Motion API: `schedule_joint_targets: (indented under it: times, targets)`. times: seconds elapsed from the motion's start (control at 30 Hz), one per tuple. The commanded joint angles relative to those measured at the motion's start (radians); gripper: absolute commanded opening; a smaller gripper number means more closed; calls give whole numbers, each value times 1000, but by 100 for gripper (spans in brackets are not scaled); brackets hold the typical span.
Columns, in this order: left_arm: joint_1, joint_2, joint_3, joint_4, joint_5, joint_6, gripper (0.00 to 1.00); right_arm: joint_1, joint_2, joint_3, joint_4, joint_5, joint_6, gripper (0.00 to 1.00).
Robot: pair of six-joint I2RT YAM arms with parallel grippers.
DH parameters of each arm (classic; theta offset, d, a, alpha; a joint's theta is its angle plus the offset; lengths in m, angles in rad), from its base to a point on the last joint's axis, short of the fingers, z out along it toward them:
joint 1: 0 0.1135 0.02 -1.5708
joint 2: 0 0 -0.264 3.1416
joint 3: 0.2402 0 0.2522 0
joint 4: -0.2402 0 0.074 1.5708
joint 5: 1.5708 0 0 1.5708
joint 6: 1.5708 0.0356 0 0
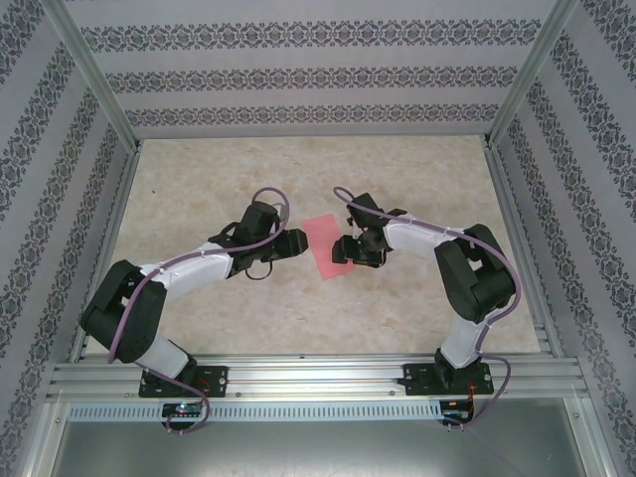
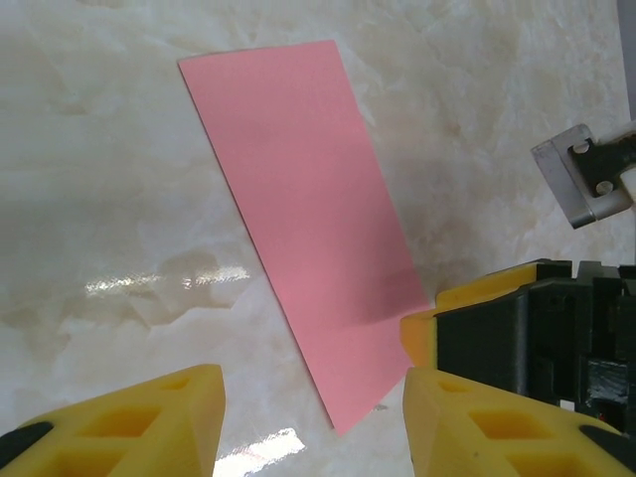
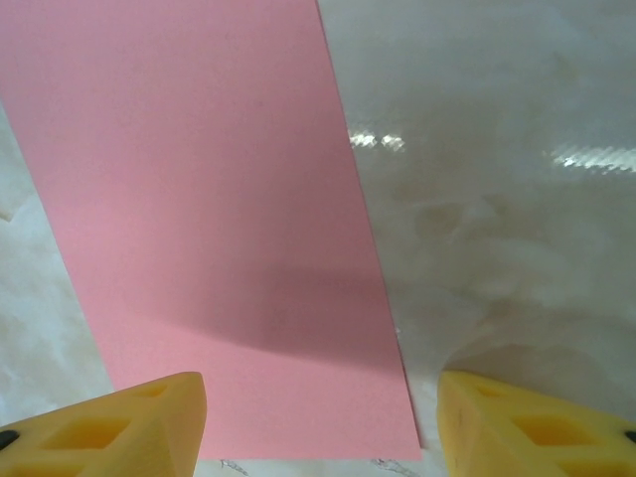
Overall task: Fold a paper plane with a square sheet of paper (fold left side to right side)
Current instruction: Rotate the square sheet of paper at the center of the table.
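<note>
The left gripper (image 2: 313,407) and right gripper (image 3: 318,407), both agape and empty, flank the thin pink-red paper rectangle (image 1: 331,248) at the middle of the beige marbled worktop (image 1: 199,179); it looks halved, so press its crease flat without skewing it.

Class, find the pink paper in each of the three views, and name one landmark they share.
Top external: pink paper at mid-table.
Left wrist: paper slants from upper left to bottom centre.
Right wrist: paper covers left and centre.
Shared landmark: marbled tabletop.
</note>
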Motion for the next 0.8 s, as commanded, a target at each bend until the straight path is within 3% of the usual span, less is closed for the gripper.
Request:
schedule_joint_targets:
  times: [0.0,0.4,0.77]
  targets:
    - [-4,-34,-9,-34,-27,13,52,65,1,-16,14,-56,41,63]
    - [-5,-75,-25,-58,-28,60,53,120,-41,-20,26,-69,79,63]
    - [-48,-105,-76,-24,-27,99,53,3,-83,-80,146,-213,92,64]
